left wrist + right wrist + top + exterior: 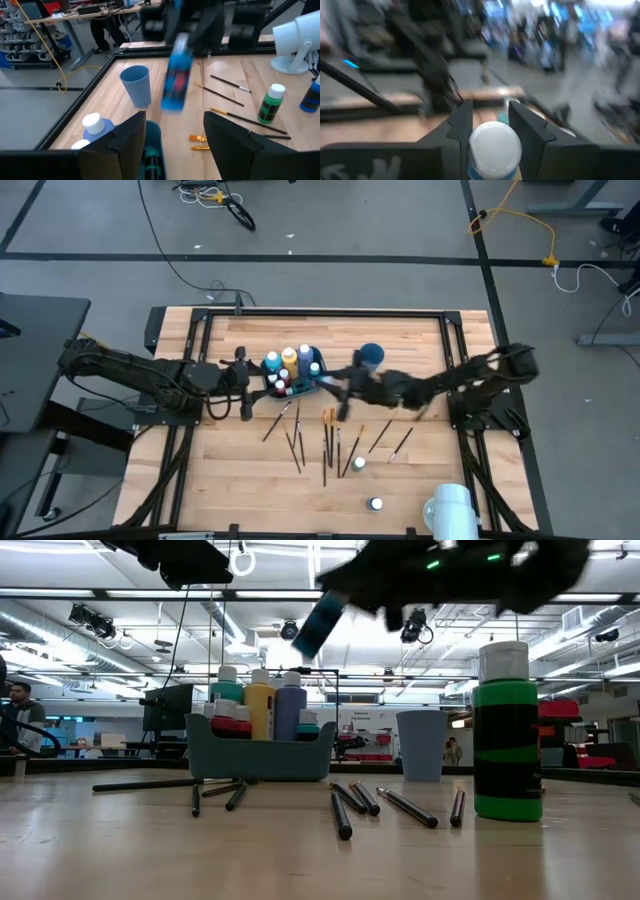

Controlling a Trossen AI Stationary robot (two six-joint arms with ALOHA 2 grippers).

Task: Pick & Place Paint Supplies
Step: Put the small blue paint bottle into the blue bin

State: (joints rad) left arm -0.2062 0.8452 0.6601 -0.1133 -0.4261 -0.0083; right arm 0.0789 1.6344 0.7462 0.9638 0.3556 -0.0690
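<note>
A blue paint bottle (pixel 176 75) with a rounded white cap hangs tilted in the air, clamped in the right pincer (pixel 338 383) just beside the teal bin (pixel 296 387) of capped bottles. The left pincer (pixel 243 383) stands half open and empty at the bin's other side. Thin brushes (pixel 327 442) lie scattered on the wood-plank worktop (pixel 260 480).

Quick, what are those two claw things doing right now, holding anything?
Left tool: open, empty, beside the teal bin.
Right tool: closed on a blue paint bottle, carried in the air above the table.
</note>
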